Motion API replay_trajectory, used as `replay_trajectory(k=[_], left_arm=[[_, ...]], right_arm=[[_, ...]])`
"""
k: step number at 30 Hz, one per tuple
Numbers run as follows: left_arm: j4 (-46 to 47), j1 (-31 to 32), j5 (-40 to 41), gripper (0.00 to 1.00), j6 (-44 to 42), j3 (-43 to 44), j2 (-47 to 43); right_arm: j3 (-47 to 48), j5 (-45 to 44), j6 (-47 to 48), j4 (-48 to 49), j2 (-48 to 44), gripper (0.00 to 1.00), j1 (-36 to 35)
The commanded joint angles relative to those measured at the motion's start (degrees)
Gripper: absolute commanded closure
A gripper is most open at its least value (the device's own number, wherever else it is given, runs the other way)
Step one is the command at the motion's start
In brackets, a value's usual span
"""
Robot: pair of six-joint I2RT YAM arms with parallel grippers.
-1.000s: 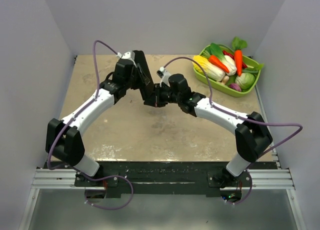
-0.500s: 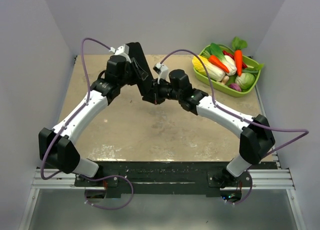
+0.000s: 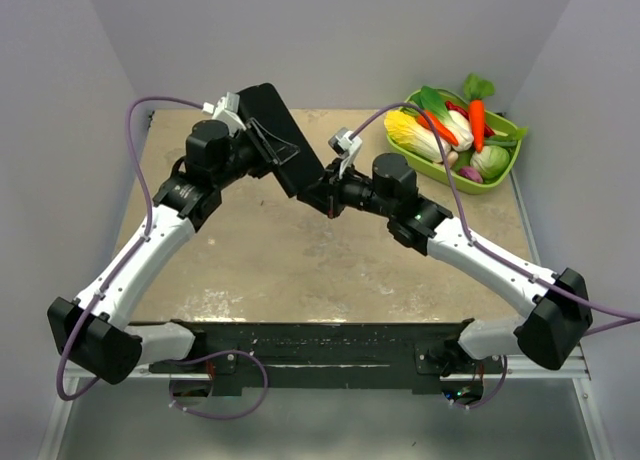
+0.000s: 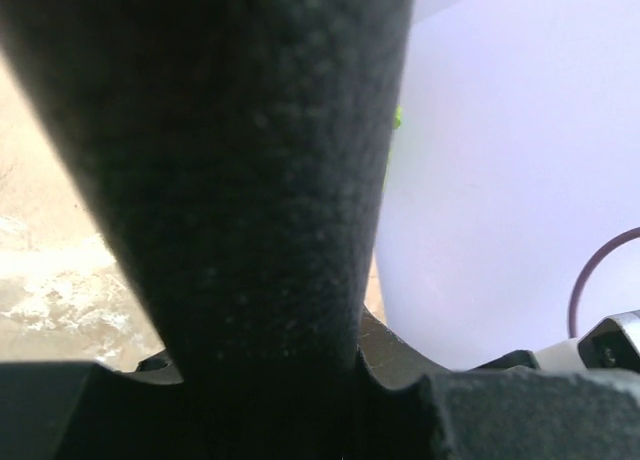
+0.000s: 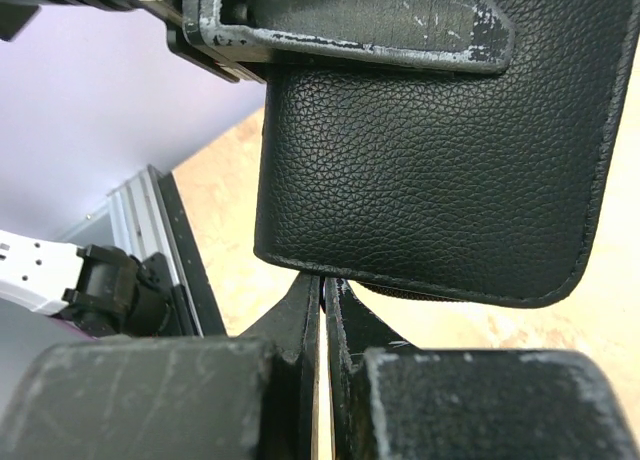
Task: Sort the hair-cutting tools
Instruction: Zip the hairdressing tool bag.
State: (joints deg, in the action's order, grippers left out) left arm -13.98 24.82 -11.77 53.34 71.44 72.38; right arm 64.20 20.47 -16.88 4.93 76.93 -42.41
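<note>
Black leather-look case [image 3: 283,140] has moved in the last second. Both arms lifted it further up off the table [image 3: 300,270]. It was hanging over mid-table between the two wrists and still is, tilted, long side running from upper left to lower right. Left arm has stretched out to carry it, and right arm has drawn back to the right.

For the task, my read is that we're still on the open-the-case step. Case looks shut in the right wrist view, with the seam intact along its lower edge. Tools (combs, scissors) aren't visible in any view — presumably inside the case, can't confirm. Nothing is laid out on the table, so sorting proper hasn't begun.

Left claw [image 3: 270,148]: partly closed, clamped across the case's flat faces near the middle of its length. Left wrist view is almost all black case between the fingers. Looks like this claw carries the weight.

Right claw [image 5: 322,292]: fully closed, tips together right at the case's lower edge, near a corner. It could be pinching a zip tab or just the seam — too small and dark to tell.

Green veg tray [image 3: 447,174] is at far right, well apart from both claws.
</note>
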Motion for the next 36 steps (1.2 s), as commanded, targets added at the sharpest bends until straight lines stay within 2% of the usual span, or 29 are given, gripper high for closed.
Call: replay_trajectory(k=[1, 6, 11, 17, 23, 31, 36], left_arm=[[-0.79, 2.16, -8.98, 1.00, 5.19, -0.78, -4.17], [-1.49, 4.97, -4.76, 1.00, 5.54, -0.69, -4.27], [-0.70, 6.03, 2.70, 1.00, 3.70, 0.45, -3.39], [-0.88, 6.03, 7.37, 1.00, 0.10, 6.16, 1.27], [-0.17, 6.03, 6.94, 1.00, 0.53, 7.75, 2.94], [-0.26, 6.47, 4.83, 1.00, 2.73, 4.24, 0.40], [-1.67, 5.77, 5.79, 1.00, 0.63, 6.51, 0.39]], right_arm=[[-0.49, -10.37, 0.10, 13.53, -1.34, 1.00, 2.25], [2.76, -7.38, -1.22, 13.27, -0.99, 1.00, 0.32], [4.00, -4.21, -2.36, 11.25, -2.56, 1.00, -1.79], [4.44, -4.30, -2.19, 7.55, -4.06, 1.00, -6.01], [3.47, -6.67, -1.57, 7.90, -4.77, 1.00, -7.68], [4.96, -11.07, 2.30, 9.40, -1.08, 1.00, -7.68], [5.93, -9.48, 1.24, 4.41, -1.95, 1.00, -7.86]])
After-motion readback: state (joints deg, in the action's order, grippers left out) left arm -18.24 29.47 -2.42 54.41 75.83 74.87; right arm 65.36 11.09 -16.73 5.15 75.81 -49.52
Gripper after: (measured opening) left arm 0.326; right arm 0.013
